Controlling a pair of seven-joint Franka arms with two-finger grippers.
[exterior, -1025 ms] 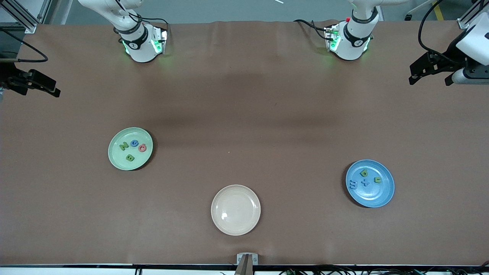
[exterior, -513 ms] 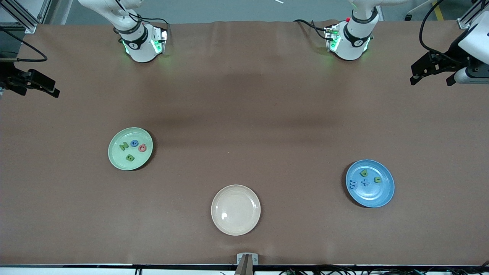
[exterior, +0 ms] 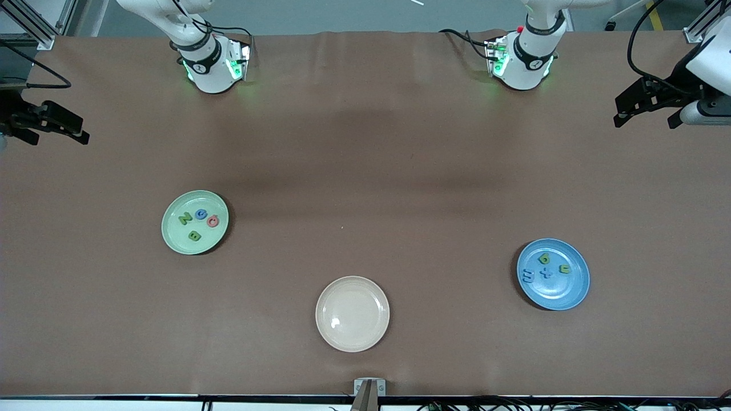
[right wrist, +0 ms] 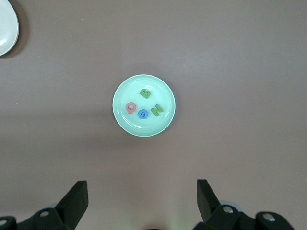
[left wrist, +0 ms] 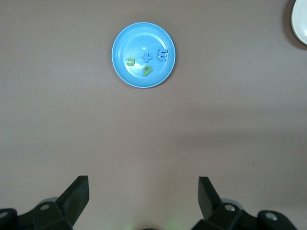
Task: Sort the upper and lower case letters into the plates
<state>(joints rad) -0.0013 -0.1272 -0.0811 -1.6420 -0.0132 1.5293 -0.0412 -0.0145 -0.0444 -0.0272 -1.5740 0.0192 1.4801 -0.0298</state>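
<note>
Item one on my screen: the pale green plate [exterior: 195, 222], lying on the brown surface [exterior: 365, 171] toward the right arm's end. I count four foam letters in it: a green N [exterior: 185, 218], a blue G [exterior: 200, 214], a pink letter [exterior: 213, 221] I cannot read for certain, and a green B [exterior: 195, 235]. They lie close together, the B nearest the front camera.

Item two: the blue plate [exterior: 553, 274], toward the left arm's end and somewhat nearer the front camera than the green one. I see four pieces in it: a green letter [exterior: 544, 258], a smaller green letter [exterior: 564, 269], a blue t-like piece [exterior: 546, 273], and a blue letter [exterior: 528, 277]. Which characters they are I cannot tell reliably.

Item three: a cream-beige plate [exterior: 352, 313], between the two and nearest the front camera, nothing in it.

Left tool [exterior: 645, 105]: up over the surface's edge at its own end, fingers spread wide, holding nothing; its wrist view looks down on the blue plate.

Right tool [exterior: 48, 123]: likewise over the edge at its end, fingers wide apart, holding nothing; its wrist view looks down on the green plate.
</note>
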